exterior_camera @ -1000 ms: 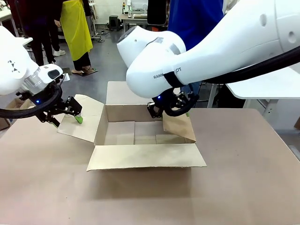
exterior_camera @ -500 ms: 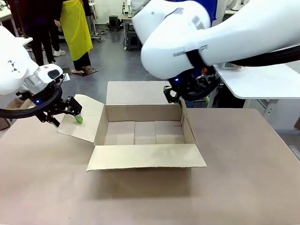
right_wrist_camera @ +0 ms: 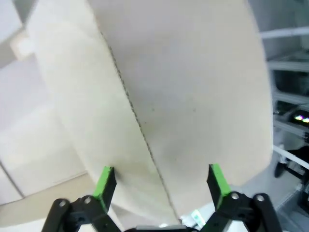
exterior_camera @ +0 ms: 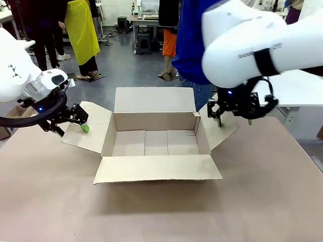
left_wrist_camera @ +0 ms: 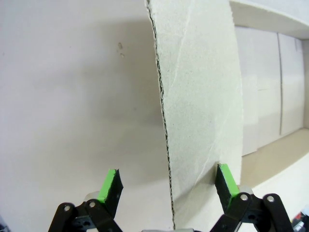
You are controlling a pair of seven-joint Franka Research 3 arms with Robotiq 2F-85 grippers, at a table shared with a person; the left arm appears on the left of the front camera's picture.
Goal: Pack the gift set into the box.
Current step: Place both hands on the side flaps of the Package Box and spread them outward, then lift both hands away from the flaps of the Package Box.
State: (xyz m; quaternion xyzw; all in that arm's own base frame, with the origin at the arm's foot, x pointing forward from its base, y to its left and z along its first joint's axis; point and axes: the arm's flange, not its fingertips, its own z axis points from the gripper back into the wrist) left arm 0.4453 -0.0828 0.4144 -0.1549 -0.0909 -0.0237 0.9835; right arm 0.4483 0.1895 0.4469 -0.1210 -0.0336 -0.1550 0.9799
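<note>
The large brown corrugated cardboard carton (exterior_camera: 156, 169) sat mid-way across the brown table (exterior_camera: 262, 201), its flaps spread. The left gripper (left_wrist_camera: 168, 186) and right gripper (right_wrist_camera: 161, 186) each straddled a side flap edge, jaws wide and unclamped. Judged light and stiff. Flaps hinge easily, so grip near the creases.

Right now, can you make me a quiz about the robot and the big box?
1. True or false: the right fingers are squeezed shut.
2. What does the cardboard box rest on? A) a chair B) the table C) the floor
3. Fill in: the left fingers sit one on each side of the edge of the box's ____ flap (robot's side).

Key: 1 false, they are apart with cardboard between them; 2 B; 3 left.
</note>
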